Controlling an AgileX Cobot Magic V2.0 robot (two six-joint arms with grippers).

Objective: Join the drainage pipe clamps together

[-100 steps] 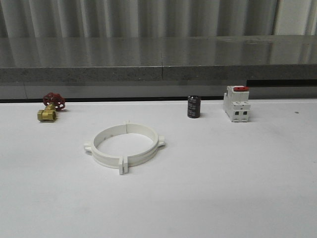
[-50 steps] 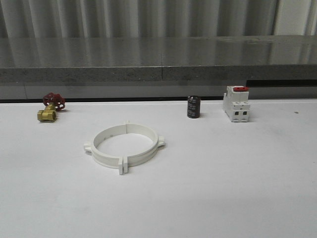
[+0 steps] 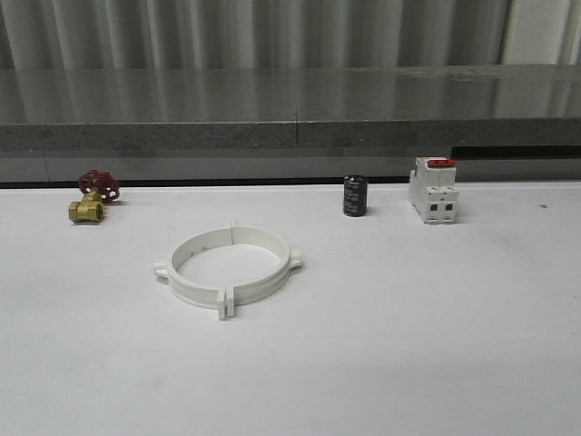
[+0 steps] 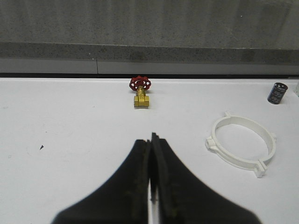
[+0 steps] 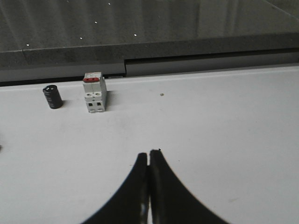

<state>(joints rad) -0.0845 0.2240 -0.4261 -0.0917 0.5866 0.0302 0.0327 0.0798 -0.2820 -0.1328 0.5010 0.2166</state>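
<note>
Looks like you're basically done: the drainage pipe clamps (image 3: pixel 230 265) sit joined as one ring, left tool (image 4: pixel 151 140) and right tool (image 5: pixel 149 156) both closed and empty.

On the table (image 3: pixel 436 345) the two drainage pipe clamps (image 3: pixel 227 264) lie flat, joined into one ring, a little left of the middle and nearer to the robot than the other things. Behind the ring and far to its left stands the valve (image 3: pixel 91 198), close to the back edge of the table. Behind the ring to its right stands the cylinder (image 3: pixel 355 195), and just to the right of the cylinder, apart from it, stands the switch (image 3: pixel 433 190). These three things are in one row along the back edge. Behind the table runs a ledge (image 3: pixel 290 104), higher than the table surface.
</note>
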